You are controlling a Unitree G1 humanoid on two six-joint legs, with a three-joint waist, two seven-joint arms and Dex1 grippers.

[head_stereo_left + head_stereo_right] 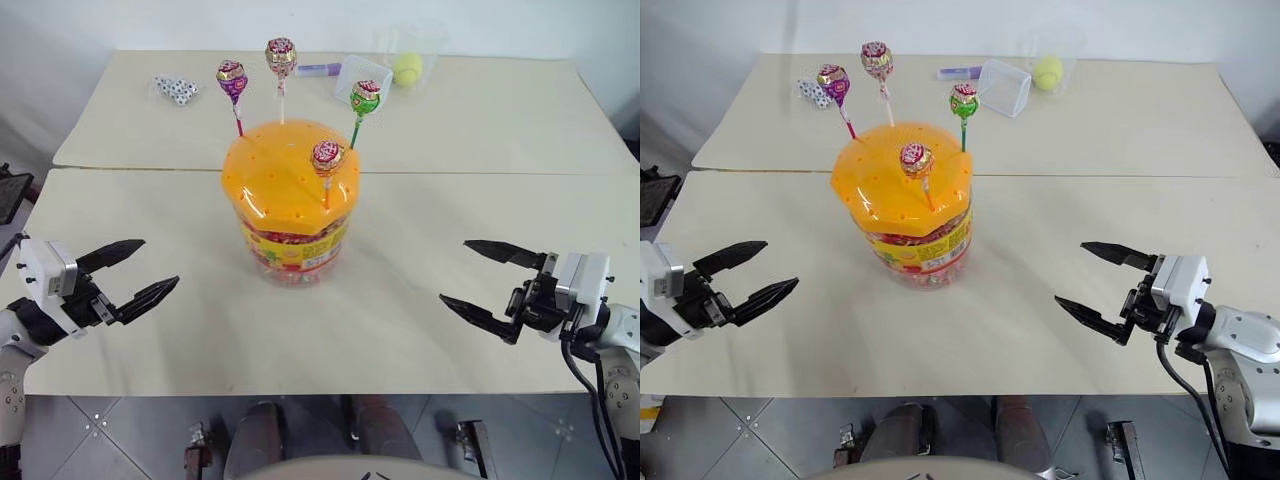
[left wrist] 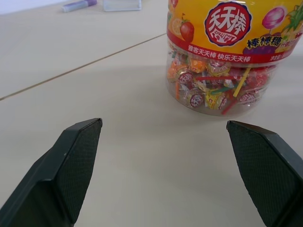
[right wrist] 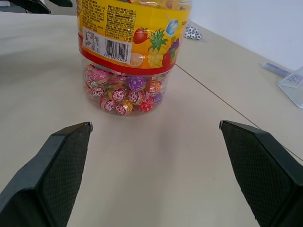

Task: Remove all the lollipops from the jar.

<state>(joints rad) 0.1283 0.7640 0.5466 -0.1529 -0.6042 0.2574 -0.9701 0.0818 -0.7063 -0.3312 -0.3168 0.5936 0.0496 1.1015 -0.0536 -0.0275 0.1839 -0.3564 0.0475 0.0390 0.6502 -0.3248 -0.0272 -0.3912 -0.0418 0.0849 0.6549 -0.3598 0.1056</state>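
The jar [image 1: 291, 215] stands mid-table, a clear tub with a domed orange lid and yellow-red label, wrapped candies showing through its lower wall [image 2: 213, 90]. Lollipops stand upright in the lid's holes: a purple one [image 1: 232, 79], a pink-red one [image 1: 281, 54], a green one [image 1: 365, 97] and a red-yellow one [image 1: 328, 156] at the front. My left gripper [image 1: 137, 271] hovers open to the jar's left. To the jar's right my right gripper [image 1: 486, 282] is open too. Both point at the jar, apart from it, with nothing between their fingers.
At the table's back lie a small clear square container [image 1: 362, 79], a yellow-green tennis ball [image 1: 407, 68] inside a clear cup, a purple pen [image 1: 318, 70] and a cluster of black-and-white dice [image 1: 176, 90]. A seam [image 1: 480, 173] runs across between two joined tabletops.
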